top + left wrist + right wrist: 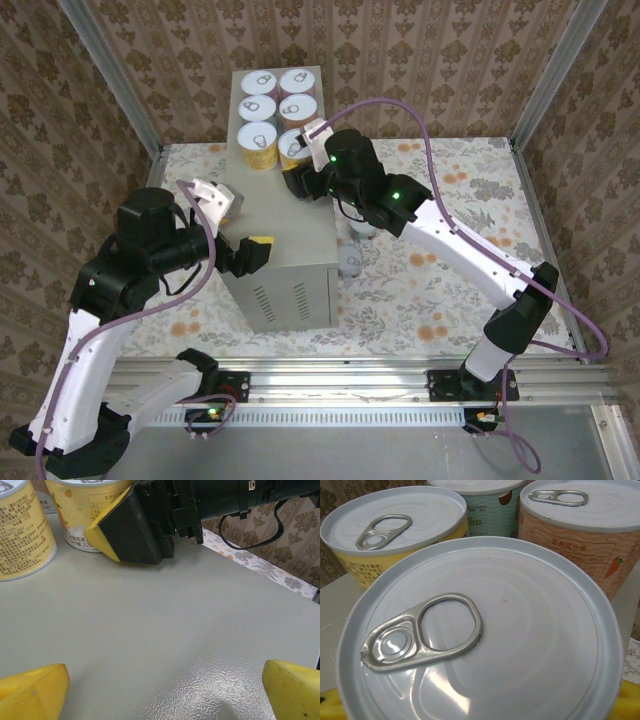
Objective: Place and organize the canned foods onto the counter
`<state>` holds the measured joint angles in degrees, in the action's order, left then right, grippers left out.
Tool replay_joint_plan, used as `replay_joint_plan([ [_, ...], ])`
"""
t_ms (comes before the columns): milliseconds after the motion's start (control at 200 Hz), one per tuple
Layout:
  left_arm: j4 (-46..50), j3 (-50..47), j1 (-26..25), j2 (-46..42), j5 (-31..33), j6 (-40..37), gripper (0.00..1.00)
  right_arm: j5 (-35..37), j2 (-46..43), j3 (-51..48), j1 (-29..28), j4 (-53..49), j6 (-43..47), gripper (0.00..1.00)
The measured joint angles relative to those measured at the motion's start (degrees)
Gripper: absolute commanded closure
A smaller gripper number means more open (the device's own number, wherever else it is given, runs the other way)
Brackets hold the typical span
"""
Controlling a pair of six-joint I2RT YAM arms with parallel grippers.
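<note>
While my right pincer clamps a pull-tab can standing on the counter, my left pincer gapes wide open, holding nothing.

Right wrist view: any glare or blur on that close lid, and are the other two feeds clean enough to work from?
Right wrist: the near can is sharp, soft sheen low on its lid, no washout; left wrist: a glare patch on the counter near the bottom edge, left gripper fingertips slightly soft; top external: even light, faint shadows.
</note>
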<state>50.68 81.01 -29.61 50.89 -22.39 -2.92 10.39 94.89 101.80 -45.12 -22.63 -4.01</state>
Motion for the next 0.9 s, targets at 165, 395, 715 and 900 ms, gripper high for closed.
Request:
replay_joint_plan([
  [165,0.02,0.0,0.0,0.11,0.0,-0.2,0.0,0.24,0.07,0.07,0.31,-0.02,0.0,0.32],
  [395,0.0,0.0,0.0,0.15,0.02,-0.37,0.0,1.09,0.92,0.9,0.7,0.02,0.0,0.32],
  [715,0.0,0.0,0.0,0.15,0.02,-0.37,0.0,1.57,2.01,2.03,0.92,-0.02,0.02,0.3],
  [900,0.0,0.0,0.0,0.15,0.02,-0.39,0.0,1.68,2.58,2.54,1.07,0.0,0.0,0.22],
])
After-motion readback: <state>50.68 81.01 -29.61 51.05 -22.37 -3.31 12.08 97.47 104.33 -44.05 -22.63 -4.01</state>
